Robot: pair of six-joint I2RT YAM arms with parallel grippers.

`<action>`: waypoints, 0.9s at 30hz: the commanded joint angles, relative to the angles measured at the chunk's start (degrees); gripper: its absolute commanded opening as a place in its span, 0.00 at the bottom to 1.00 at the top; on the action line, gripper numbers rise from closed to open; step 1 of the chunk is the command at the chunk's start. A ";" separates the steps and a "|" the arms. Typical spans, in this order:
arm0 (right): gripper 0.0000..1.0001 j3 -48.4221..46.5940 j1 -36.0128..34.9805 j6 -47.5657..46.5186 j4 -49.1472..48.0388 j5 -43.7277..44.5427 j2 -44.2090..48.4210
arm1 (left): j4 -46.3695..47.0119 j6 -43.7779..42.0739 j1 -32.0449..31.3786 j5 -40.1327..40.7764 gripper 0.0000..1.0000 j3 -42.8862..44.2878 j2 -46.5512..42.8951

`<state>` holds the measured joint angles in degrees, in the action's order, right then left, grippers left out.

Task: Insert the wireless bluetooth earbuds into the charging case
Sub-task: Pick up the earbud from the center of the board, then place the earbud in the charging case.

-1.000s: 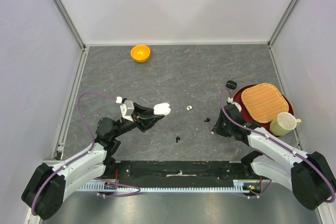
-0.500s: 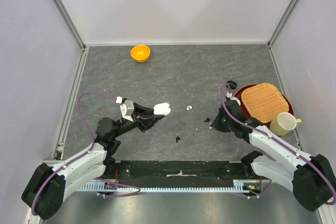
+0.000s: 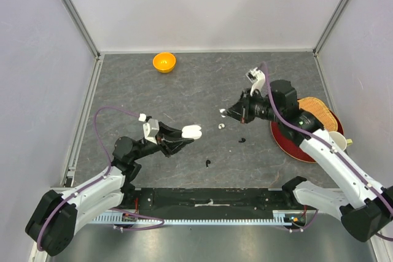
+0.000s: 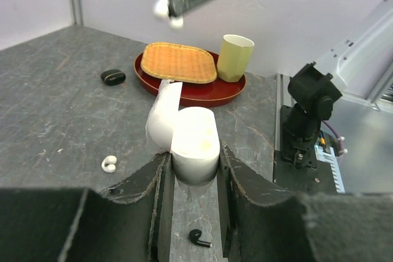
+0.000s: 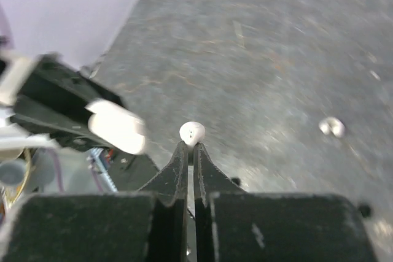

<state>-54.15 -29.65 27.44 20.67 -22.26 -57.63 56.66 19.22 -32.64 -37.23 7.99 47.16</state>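
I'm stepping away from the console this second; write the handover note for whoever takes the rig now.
Left gripper: shut on the open white plastic charging case, held above the table.
Right gripper: shut on a small white roundish earbud, in the air near that case.
On the table: second white earbud, black comma-shaped earbud, another black earbud, small glossy black case.
Done: one bud picked up. Left: seat it in the case, then the others.

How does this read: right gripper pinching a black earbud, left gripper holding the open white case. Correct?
One slip: the earbud pinched in the right gripper is white, not black, as the right wrist view shows. The left gripper does hold the open white case.
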 commanded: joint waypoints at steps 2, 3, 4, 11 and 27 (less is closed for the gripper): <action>0.00 -14.37 -3.39 -12.75 2.26 -21.06 -7.48 | 2.31 -0.06 -0.14 -7.84 0.02 4.66 1.45; 0.00 -16.06 -5.31 -14.16 3.84 -21.33 -8.37 | 2.31 0.02 -0.14 -8.38 0.02 5.10 1.80; 0.00 -17.73 -6.20 -18.09 7.86 -22.03 -9.34 | 2.31 0.20 -0.23 -8.90 0.02 5.45 1.89; 0.00 -27.58 -9.20 -30.68 22.04 -25.01 -13.48 | 1.43 0.03 -0.14 -14.61 0.02 8.62 3.29; 0.00 -31.10 -12.18 -36.58 30.05 -25.64 -11.90 | 2.22 3.27 -0.14 -20.77 0.02 13.19 8.03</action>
<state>-82.98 -40.56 -6.52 49.08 -47.94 -69.80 56.69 20.18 -32.64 -54.87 18.02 54.19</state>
